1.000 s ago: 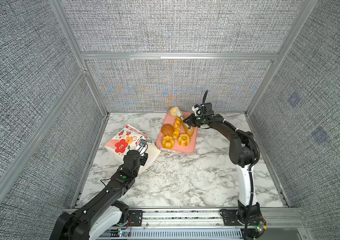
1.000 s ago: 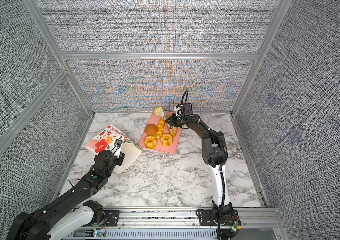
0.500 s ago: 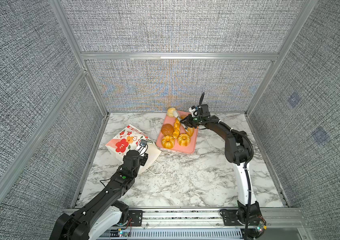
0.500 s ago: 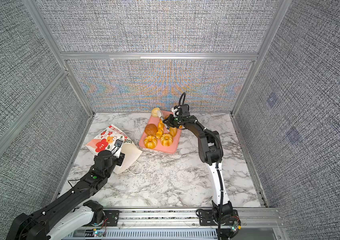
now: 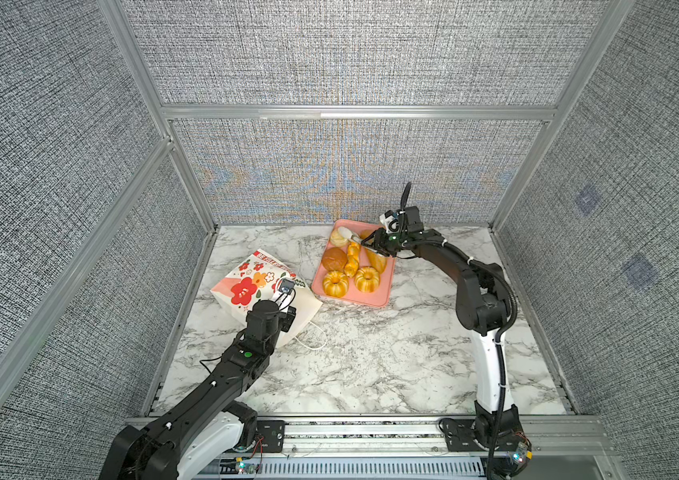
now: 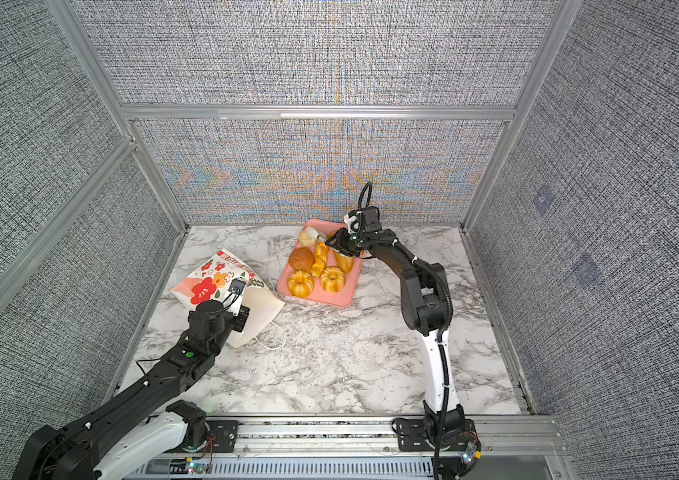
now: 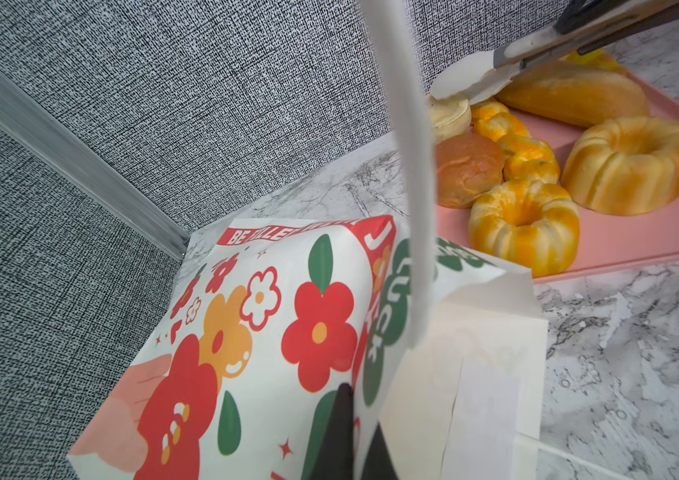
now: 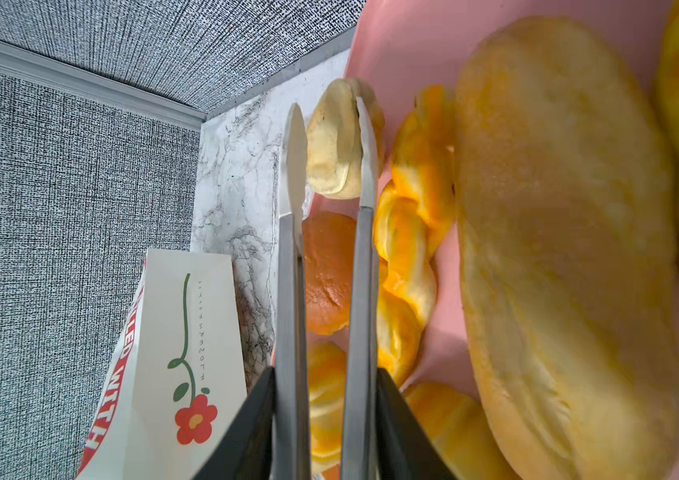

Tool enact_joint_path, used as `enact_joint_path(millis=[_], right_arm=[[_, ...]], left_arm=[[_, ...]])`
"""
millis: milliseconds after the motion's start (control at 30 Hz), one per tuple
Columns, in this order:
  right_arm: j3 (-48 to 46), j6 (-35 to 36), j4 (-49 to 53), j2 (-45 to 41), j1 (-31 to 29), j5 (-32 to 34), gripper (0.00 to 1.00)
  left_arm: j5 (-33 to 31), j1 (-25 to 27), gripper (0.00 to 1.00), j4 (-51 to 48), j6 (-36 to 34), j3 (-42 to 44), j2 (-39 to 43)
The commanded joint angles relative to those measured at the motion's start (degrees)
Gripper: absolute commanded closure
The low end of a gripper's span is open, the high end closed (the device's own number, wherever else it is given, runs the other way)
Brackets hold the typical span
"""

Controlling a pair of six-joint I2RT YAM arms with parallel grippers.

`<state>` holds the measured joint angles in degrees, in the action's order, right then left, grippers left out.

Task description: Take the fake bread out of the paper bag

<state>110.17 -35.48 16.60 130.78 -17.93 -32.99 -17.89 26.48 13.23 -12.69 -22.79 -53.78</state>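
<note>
The paper bag (image 5: 254, 282) (image 6: 213, 282) lies tipped on its side on the marble, its mouth towards the front. My left gripper (image 7: 354, 436) is shut on the bag's edge near the mouth. My right gripper (image 8: 325, 374) is shut on metal tongs (image 8: 287, 249). The tong tips flank a pale bun (image 5: 337, 237) (image 8: 335, 141) at the far left corner of the pink tray (image 5: 387, 286), one tip slightly off it. More fake bread lies on the tray: a long loaf (image 5: 376, 259), a twisted stick (image 5: 352, 259), a brown bun (image 5: 333, 258), two ring cakes (image 5: 334, 283) (image 5: 366, 278). The bag's inside is hidden.
A white cord handle (image 5: 312, 338) trails from the bag's mouth onto the marble table (image 5: 371, 365). Grey fabric walls with aluminium posts (image 5: 188, 174) close in the left, back and right. The tray nearly touches the back wall.
The right arm has lowered the pale bun to the tray's far left corner, and the tong arms have spread a little. The left arm and the bag have not moved.
</note>
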Motion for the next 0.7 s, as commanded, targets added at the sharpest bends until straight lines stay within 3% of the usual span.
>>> enact_joint_path(millis=[0, 367, 533, 667], right_arm=[[0.8, 1.7, 2.6, -1.0, 0.1, 1.6, 0.62], [3.1, 9.0, 10.6, -4.7, 0.1, 8.3, 0.6], [5.0, 17.6, 13.1, -6.6, -2.0, 11.2, 0.6], [6.8, 25.8, 15.7, -7.6, -6.2, 18.9, 0.6]], left_arm=[[0.6, -0.1, 1.0, 0.9, 0.6, 0.2, 0.3], [0.6, -0.1, 1.0, 0.9, 0.5, 0.3, 0.6], [0.4, 0.0, 1.0, 0.9, 0.5, 0.5, 1.0], [0.3, -0.1, 1.0, 0.9, 0.7, 0.5, 1.0]])
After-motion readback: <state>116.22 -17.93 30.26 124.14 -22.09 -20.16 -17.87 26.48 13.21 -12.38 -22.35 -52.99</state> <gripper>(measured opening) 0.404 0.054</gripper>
